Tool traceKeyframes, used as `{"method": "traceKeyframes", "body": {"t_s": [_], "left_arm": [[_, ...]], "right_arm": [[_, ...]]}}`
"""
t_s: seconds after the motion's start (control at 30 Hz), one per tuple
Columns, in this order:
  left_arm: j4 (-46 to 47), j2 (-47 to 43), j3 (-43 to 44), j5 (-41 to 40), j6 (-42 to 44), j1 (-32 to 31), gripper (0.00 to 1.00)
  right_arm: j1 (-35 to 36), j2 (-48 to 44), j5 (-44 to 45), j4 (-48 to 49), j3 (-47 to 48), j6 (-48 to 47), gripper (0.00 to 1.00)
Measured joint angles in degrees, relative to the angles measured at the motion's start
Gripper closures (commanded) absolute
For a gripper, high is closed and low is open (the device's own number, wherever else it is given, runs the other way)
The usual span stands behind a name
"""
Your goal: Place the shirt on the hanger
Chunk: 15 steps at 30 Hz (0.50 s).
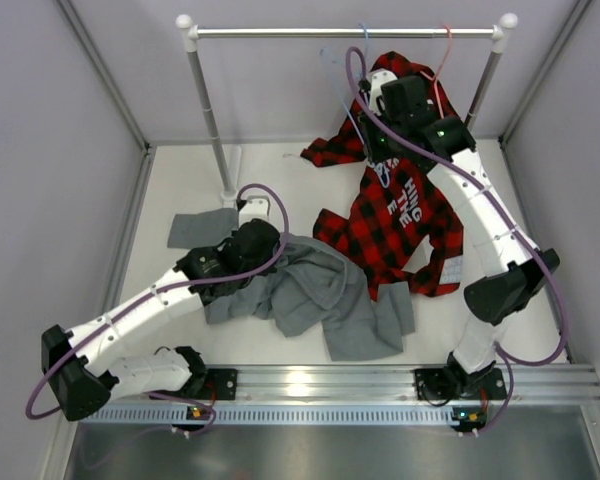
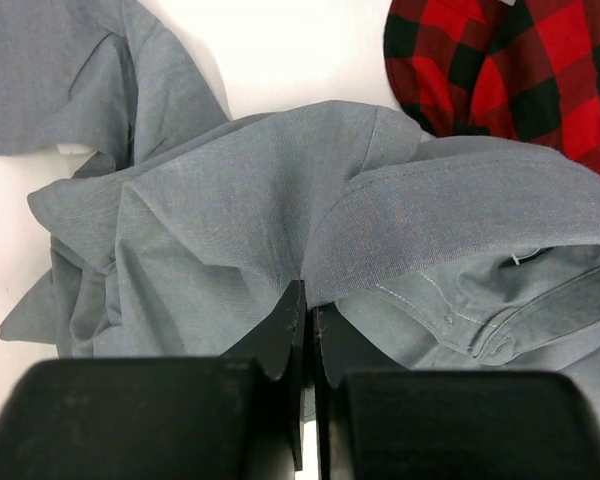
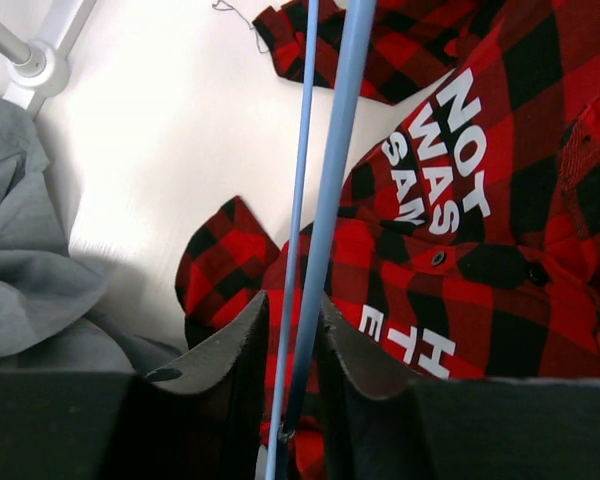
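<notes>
The grey shirt [image 1: 320,290] lies crumpled on the white table in front of the left arm. My left gripper [image 1: 278,250] is shut on a raised fold of it; the left wrist view shows the jaws [image 2: 308,300] pinching the fabric [image 2: 230,220]. The light-blue hanger [image 1: 342,90] hangs from the rail at the back. My right gripper [image 1: 373,150] is low on it, and in the right wrist view two of the hanger's wires [image 3: 335,180] run between its closed-in fingers [image 3: 292,310]. The grey shirt also shows at the left of that view [image 3: 20,280].
A red-and-black plaid shirt [image 1: 400,220] with white lettering lies right of the grey shirt, partly under the right arm, and shows in both wrist views [image 2: 520,70] [image 3: 480,200]. A thin pink hanger [image 1: 445,50] hangs on the metal rail [image 1: 280,32]. The rail's left post [image 1: 208,110] stands behind the left gripper.
</notes>
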Motion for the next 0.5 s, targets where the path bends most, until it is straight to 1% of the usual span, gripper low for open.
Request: {"method": "traceKeyframes", "body": {"t_s": [0.1, 0.13, 0.2, 0.23, 0.27, 0.33, 0.43, 0.5], "left_arm": [[-0.17, 0.0, -0.48, -0.13, 0.0, 0.0, 1.0], [-0.17, 0.0, -0.59, -0.13, 0.0, 0.0, 1.0], [-0.26, 0.02, -0.74, -0.13, 0.0, 0.0, 1.0], [-0.26, 0.02, -0.79, -0.15, 0.0, 0.0, 1.0], [-0.31, 0.02, -0.81, -0.13, 0.0, 0.0, 1.0], [-0.33, 0.02, -0.81, -0.13, 0.0, 0.0, 1.0], [-0.33, 0.02, -0.85, -0.15, -0.02, 0.0, 1.0], [-0.33, 0.02, -0.94, -0.17, -0.07, 0.0, 1.0]], "right_arm": [[0.0, 0.0, -0.15, 0.11, 0.24, -0.15, 0.74], [0.0, 0.0, -0.15, 0.11, 0.24, -0.13, 0.78], [0.0, 0.0, -0.15, 0.09, 0.24, -0.13, 0.81], [0.0, 0.0, -0.13, 0.11, 0.24, -0.13, 0.89], [0.0, 0.0, -0.15, 0.11, 0.24, -0.24, 0.92], [0.0, 0.0, -0.11, 0.11, 0.24, -0.07, 0.94], [0.0, 0.0, -0.11, 0.13, 0.24, 0.13, 1.0], [-0.02, 0.0, -0.11, 0.28, 0.24, 0.33, 1.0]]}}
